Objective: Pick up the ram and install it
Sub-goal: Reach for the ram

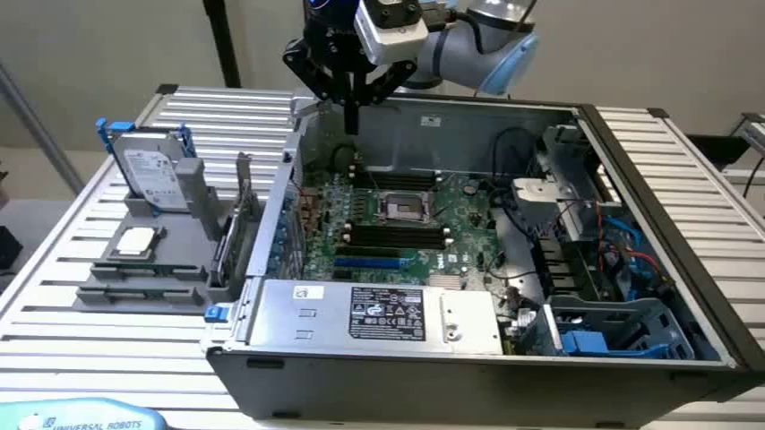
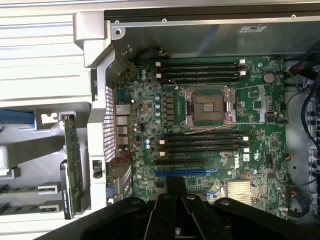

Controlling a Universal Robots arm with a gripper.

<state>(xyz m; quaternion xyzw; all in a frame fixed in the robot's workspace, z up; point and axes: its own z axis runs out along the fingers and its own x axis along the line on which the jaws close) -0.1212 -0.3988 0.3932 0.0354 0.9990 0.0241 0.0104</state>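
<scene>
The black two-fingered gripper (image 1: 353,125), pinched closed on nothing, hung over the open grey computer case (image 1: 478,125). Its green motherboard (image 2: 260,131) read "DELL". A pale blue plate (image 1: 84,419) read "UNIVERSAL ROBOTS".

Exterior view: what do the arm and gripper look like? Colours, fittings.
Silver-grey tubular arm with a light-blue joint cap. Matte black gripper: angular linkage bars tapering to a slim tip. Pale grey box-shaped camera housing at the wrist. No legible markings.
</scene>
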